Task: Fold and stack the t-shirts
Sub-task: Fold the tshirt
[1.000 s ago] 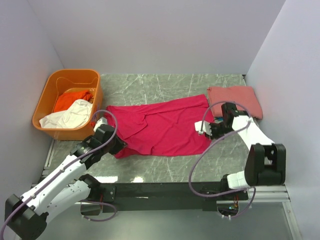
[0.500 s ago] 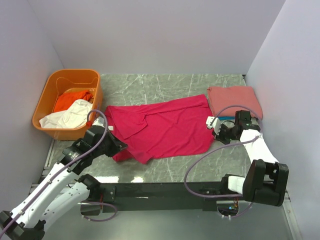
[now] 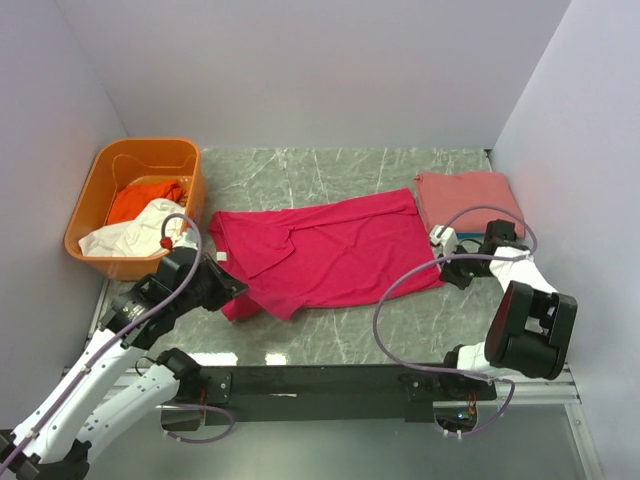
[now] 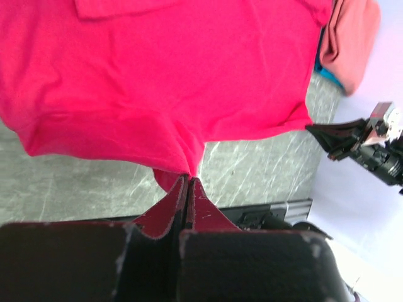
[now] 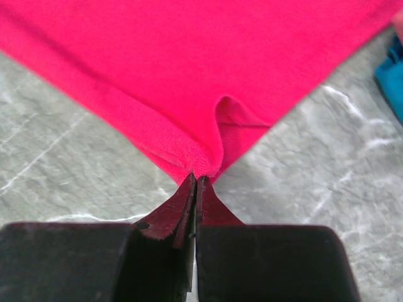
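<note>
Grips the crimson t-shirt (image 3: 330, 250) at its two near corners, with the cloth spread across the middle of the grey marble table (image 3: 330, 165), lightly creased, one sleeve folded in toward 10 o'clock. Pinches the shirt's 8 o'clock corner with the left gripper (image 4: 189, 180): fingers pressed fully together in the left wrist view, a small tuck of crimson hem caught between the tips, the rest of the cloth fanning away toward 12 o'clock. Pinches the shirt's 4 o'clock corner with the right gripper (image 5: 194, 180): fingers likewise closed tight in the right wrist view, the hemmed point of cloth puckered into a small fold right at the tips. Has a folded salmon-pink t-shirt (image 3: 470, 198) lying on the table at 2 o'clock of the crimson one and just beside it, a sliver of blue t-shirt (image 5: 391, 74) peeking out at its near edge. Has an orange tub (image 3: 98, 185) at 10 o'clock by the left wall, with an orange t-shirt (image 3: 140, 198) and a white t-shirt (image 3: 135, 235) crumpled inside, the white at 6 o'clock of the orange.
</note>
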